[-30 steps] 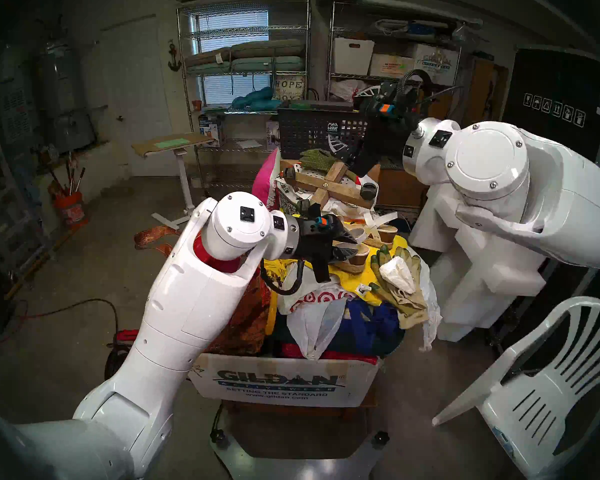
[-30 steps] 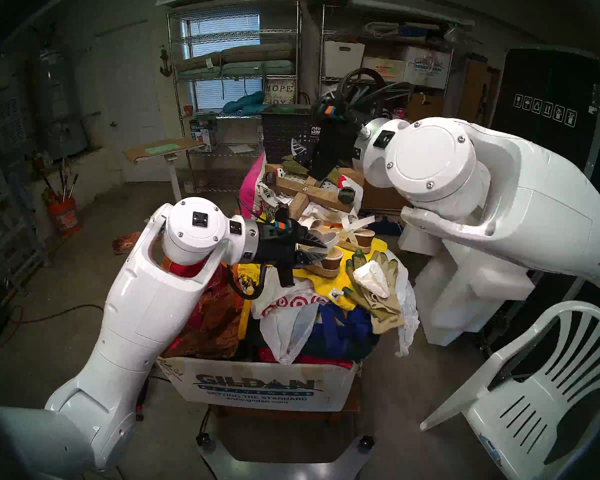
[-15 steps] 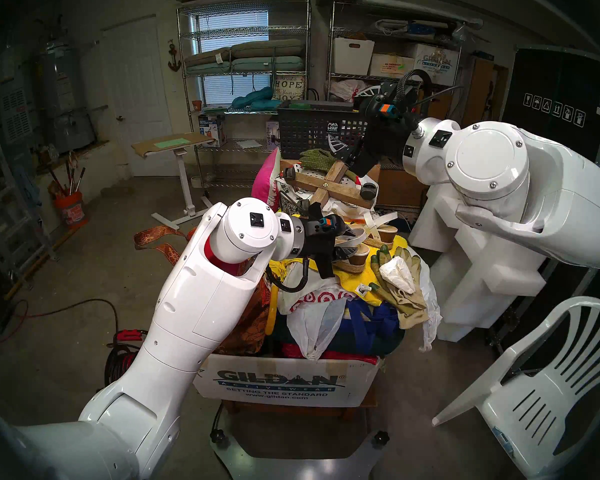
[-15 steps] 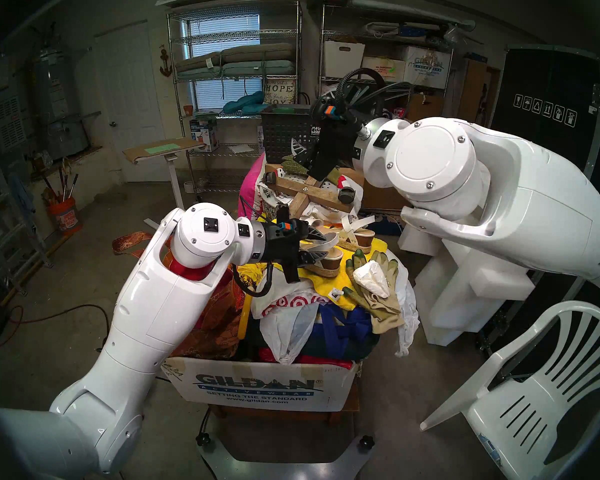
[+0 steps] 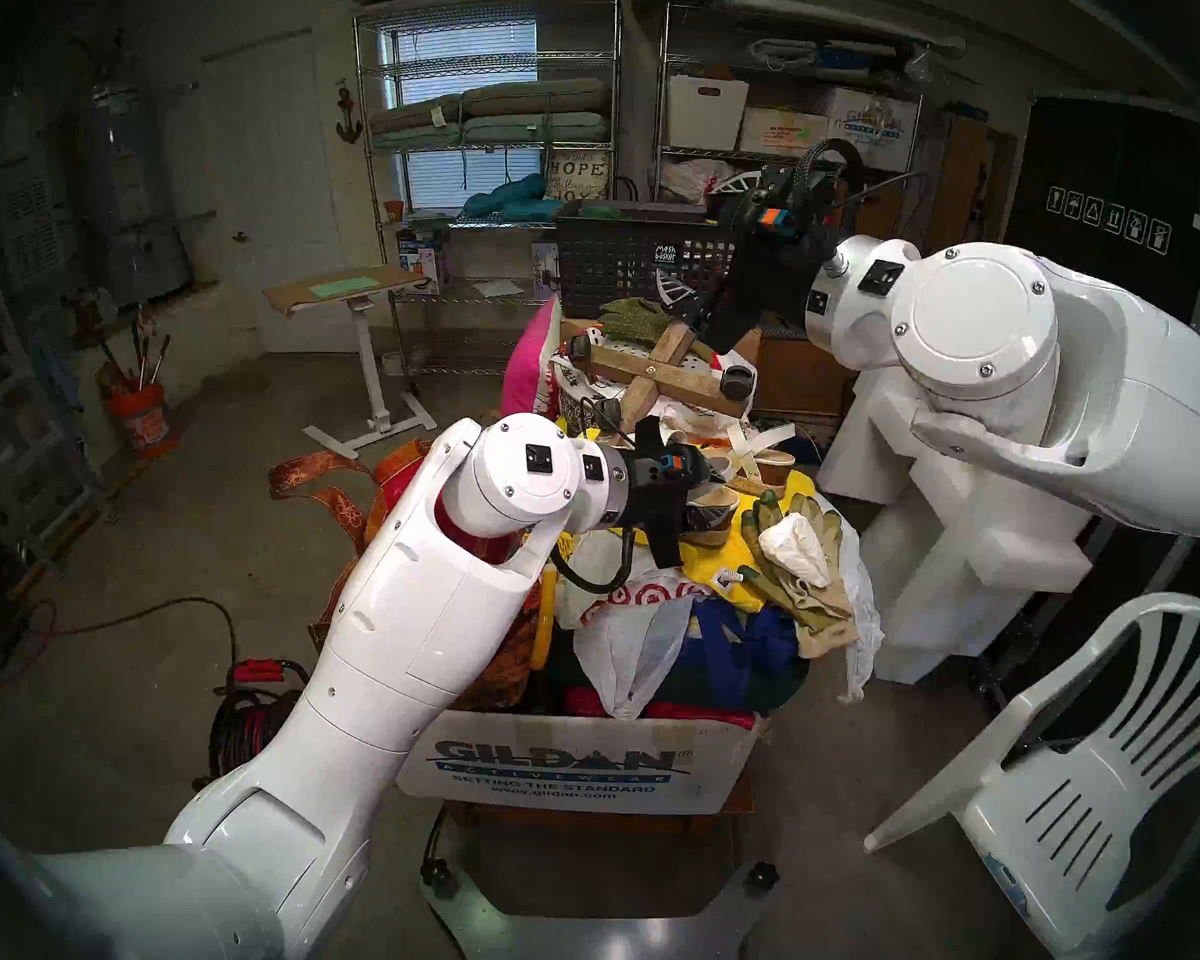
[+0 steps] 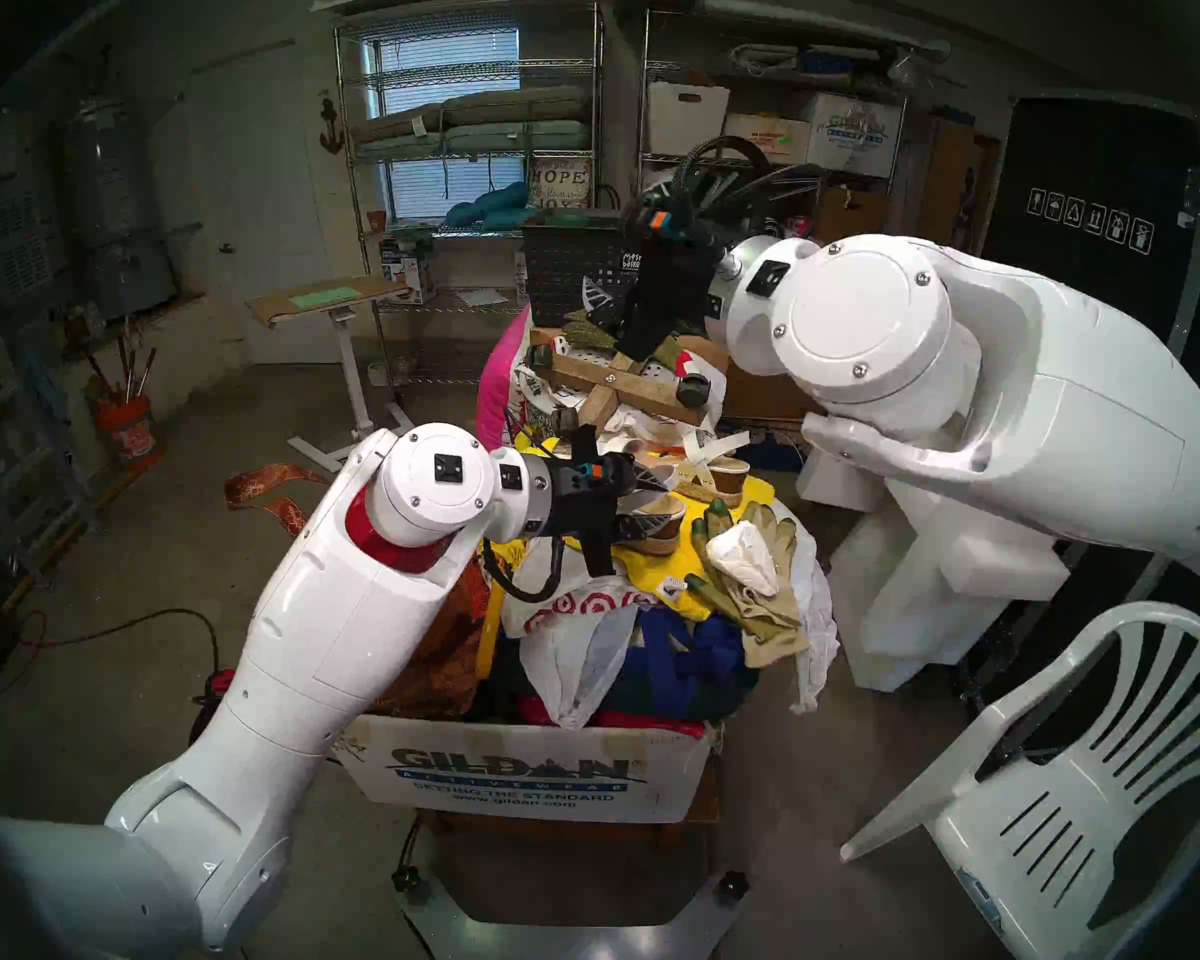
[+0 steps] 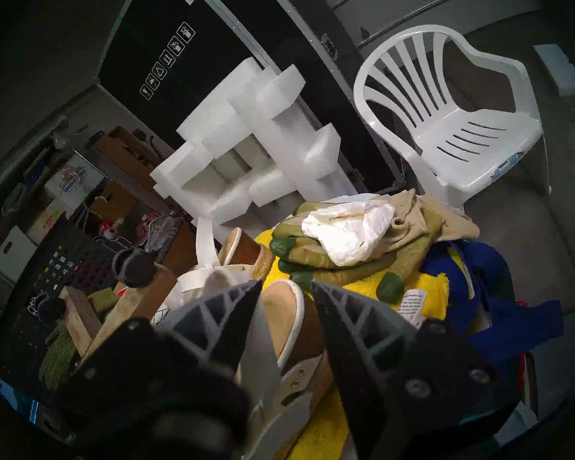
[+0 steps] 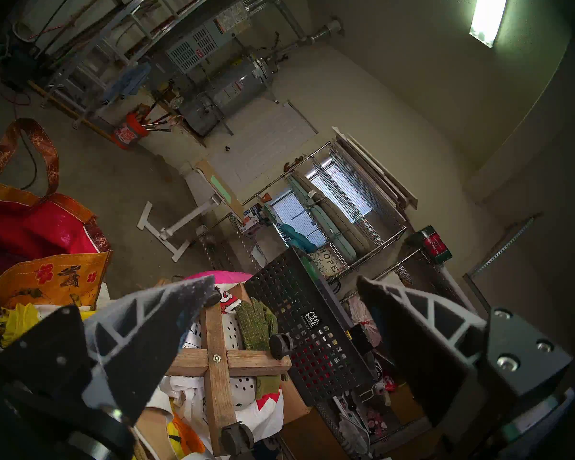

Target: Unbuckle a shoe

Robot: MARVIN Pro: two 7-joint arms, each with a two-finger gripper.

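Note:
The shoe, a white-strapped sandal with tan footbed and jute-and-cork sole, lies on a yellow towel atop the pile; it also shows in the right head view and the left wrist view. My left gripper is open part-way, its fingers either side of the shoe's heel and ankle strap. Its buckle is hidden. The twin sandal lies just behind. My right gripper is open and empty, high over the back of the pile.
Green work gloves under a crumpled white wad lie right of the shoe. A wooden cross on casters and a black mesh basket stand behind. The pile sits in a Gildan box. White foam blocks and a chair stand right.
My left arm has moved to the right, so its fingers now straddle the shoe's heel. The shoe and my right arm have not moved.

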